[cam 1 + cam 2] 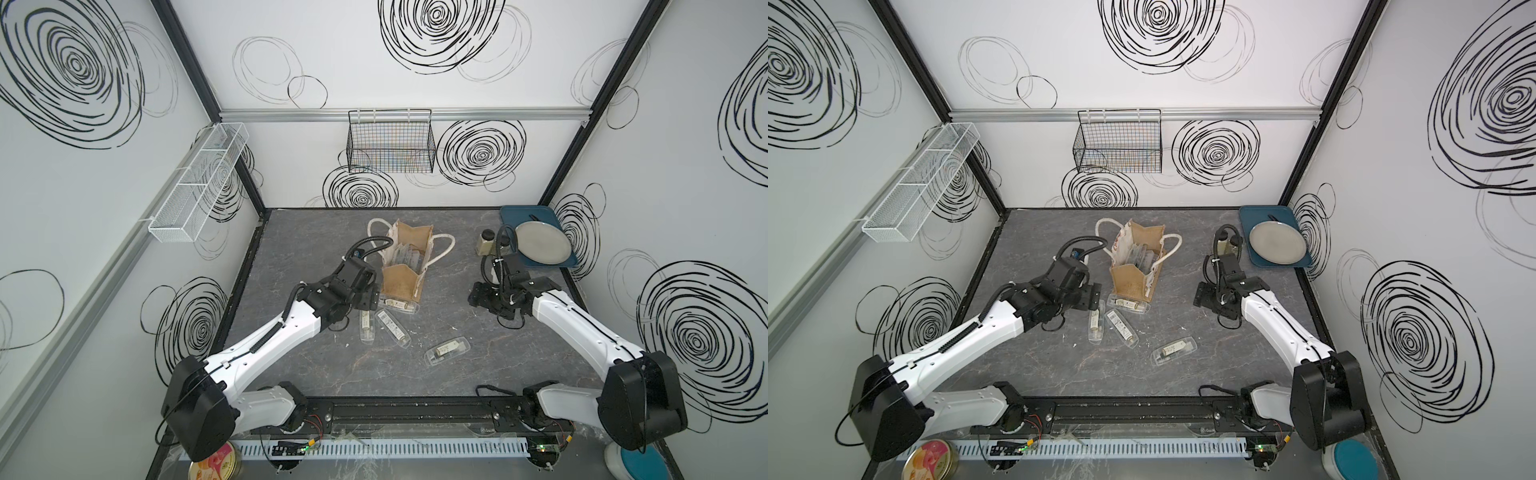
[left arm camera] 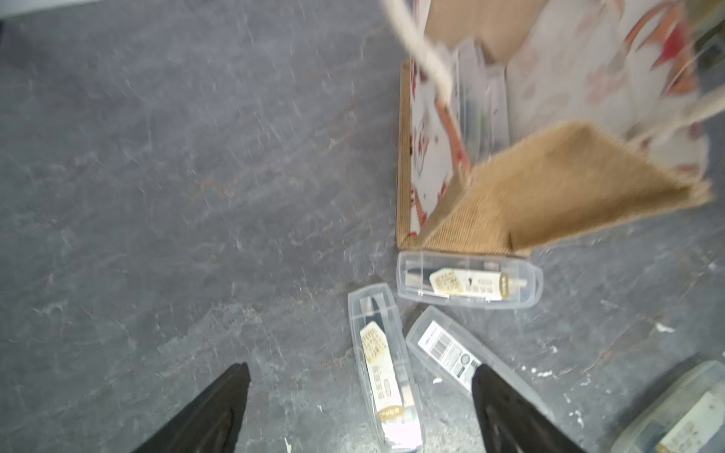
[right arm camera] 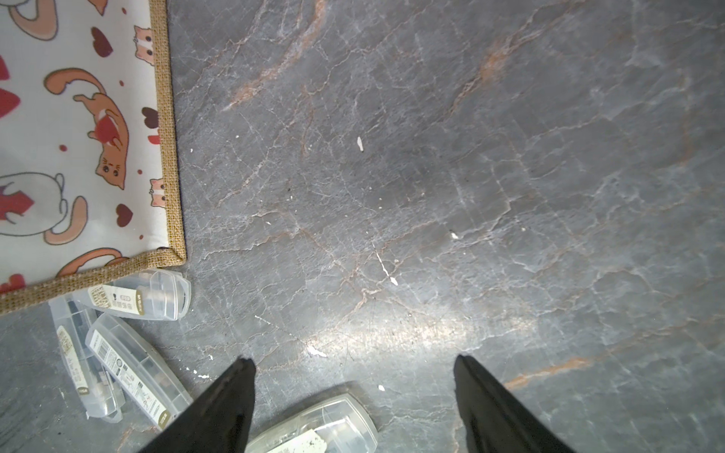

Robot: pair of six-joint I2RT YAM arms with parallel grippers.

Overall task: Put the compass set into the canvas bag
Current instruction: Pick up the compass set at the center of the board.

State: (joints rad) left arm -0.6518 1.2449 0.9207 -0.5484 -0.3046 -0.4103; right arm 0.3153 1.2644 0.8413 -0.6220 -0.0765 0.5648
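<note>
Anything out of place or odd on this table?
Outside the canvas bag, one compass case lies against its base, a pair is fanned just in front, and a lone case sits farther off, all at different angles. White flecks dot the table.

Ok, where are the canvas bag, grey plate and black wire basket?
canvas bag (image 1: 401, 282), in a top view, burlap end panel.
grey plate (image 1: 543, 243), in a top view, its middle.
black wire basket (image 1: 390, 156), in a top view, front mesh.

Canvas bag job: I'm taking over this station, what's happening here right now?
Two arms are packing clear compass cases into the canvas bag. Some already sit inside; four lie on the table, one against the bag. The left gripper hovers by two; the right gripper is apart from the bag. Both have open, empty jaws.
</note>
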